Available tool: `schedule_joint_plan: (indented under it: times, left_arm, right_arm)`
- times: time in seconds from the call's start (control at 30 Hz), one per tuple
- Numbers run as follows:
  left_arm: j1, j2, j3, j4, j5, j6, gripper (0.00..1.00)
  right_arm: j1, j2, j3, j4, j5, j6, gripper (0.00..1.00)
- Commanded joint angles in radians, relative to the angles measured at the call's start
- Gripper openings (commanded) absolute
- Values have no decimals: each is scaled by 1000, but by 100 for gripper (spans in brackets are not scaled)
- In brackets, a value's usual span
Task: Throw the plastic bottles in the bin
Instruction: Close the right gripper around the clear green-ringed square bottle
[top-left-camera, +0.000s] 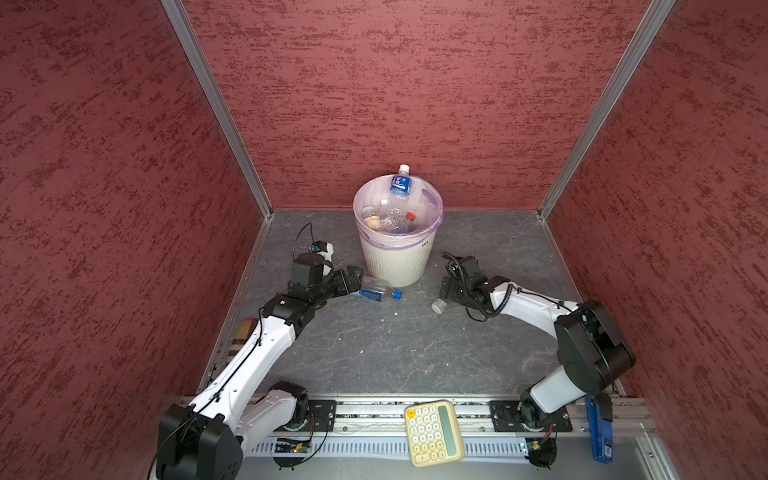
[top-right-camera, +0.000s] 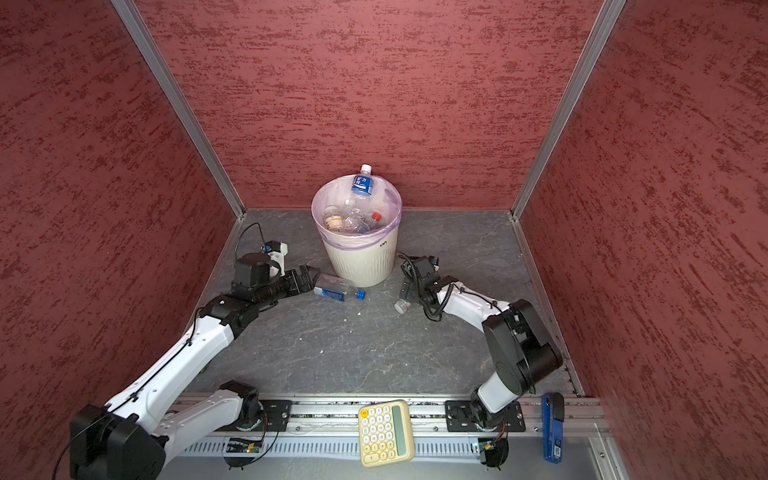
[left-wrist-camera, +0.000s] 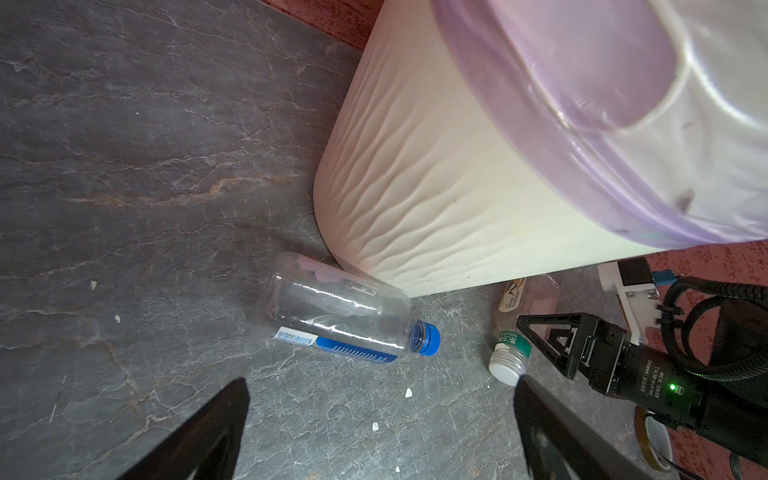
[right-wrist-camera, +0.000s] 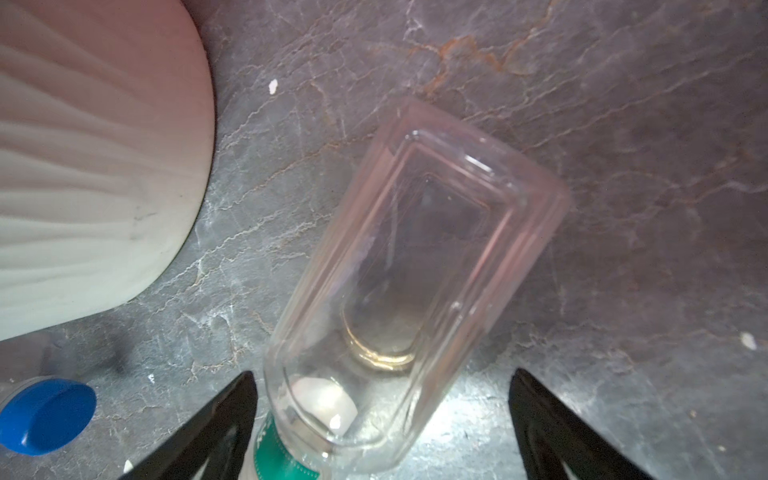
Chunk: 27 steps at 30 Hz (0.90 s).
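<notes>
Pickup stage: left end effector (left-wrist-camera: 380, 384) and right end effector (right-wrist-camera: 381, 374) both gape wide, empty. Blue-capped bottle (top-left-camera: 376, 291) lies at the bin's (top-left-camera: 395, 262) 7 o'clock, white-capped bottle (right-wrist-camera: 415, 270) at 4 o'clock; I reckon closing comes next.

One round, ribbed, cream-white plastic wastebasket (top-left-camera: 395, 266) with a lilac liner stands at mid-frame in both top views. Four small clear plastic bottles seem to show inside it: a blue-labelled bottle (top-left-camera: 400, 185), a yellow-labelled bottle (top-left-camera: 372, 220), a plain bottle (top-left-camera: 392, 220) and a red-capped bottle (top-left-camera: 410, 217); any beneath are hidden. Two more lie on the floor just below it, a blue-capped bottle (top-left-camera: 376, 291) and a white-capped bottle (top-left-camera: 438, 306), and one cream-yellow keypad calculator (top-left-camera: 434, 432) sits at bottom centre.
</notes>
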Motion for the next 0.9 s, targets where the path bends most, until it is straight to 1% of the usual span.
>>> schedule_joint_plan:
  times: [0.0,0.2,0.4,0.5,0.7,0.87]
  left_arm:
    - [-3,-13,-4,3,-10,-2,100]
    - [-6,-1,0,15,-3,-7,100]
    - [-12,-11,3,10,-4,-9,99]
    - [-12,-14,2,2,-6,-9,99]
    - [-12,-27,-2,-4,-9,-8,99]
    - [-13,-13,-7,-2,-5,-11,99]
  right_arm:
    - [-6,28,50,1,2,-11,95]
    - [-13,75,75,34,-6,-5,95]
    - [-15,136,128,35,-9,-44,94]
    - [-15,154,154,14,13,-64,87]
    - [-17,134,138,-15,63,-97,81]
    - [-18,112,125,-23,76,-127,70]
